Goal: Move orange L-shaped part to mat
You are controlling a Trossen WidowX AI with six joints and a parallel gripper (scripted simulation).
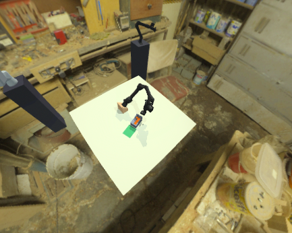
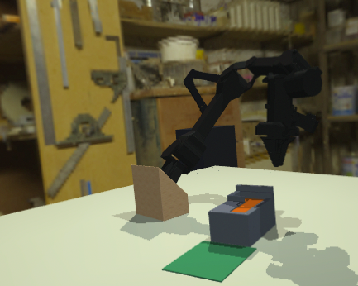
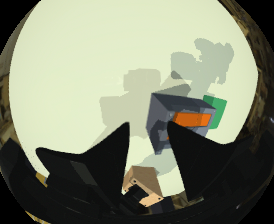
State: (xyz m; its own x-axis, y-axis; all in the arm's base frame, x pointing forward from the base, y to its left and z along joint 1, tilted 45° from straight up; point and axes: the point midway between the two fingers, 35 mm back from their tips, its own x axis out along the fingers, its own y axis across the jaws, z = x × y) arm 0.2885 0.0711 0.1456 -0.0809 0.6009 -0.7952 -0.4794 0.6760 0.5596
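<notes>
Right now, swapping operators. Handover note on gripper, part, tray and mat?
Gripper: partly closed, fingers near together, holding nothing, pointing down, hanging above and behind the tray, touching nothing.
Orange L-shaped part: flush in the pocket of the grey tray, no end raised.
Green mat: in front of the tray, nothing on it.
Brown wedge block: beside the tray, at the arm's foot.
Done: nothing on the part.
Left: press the L end, pinch the raised end, lift, lay flat on the mat, release.
</notes>
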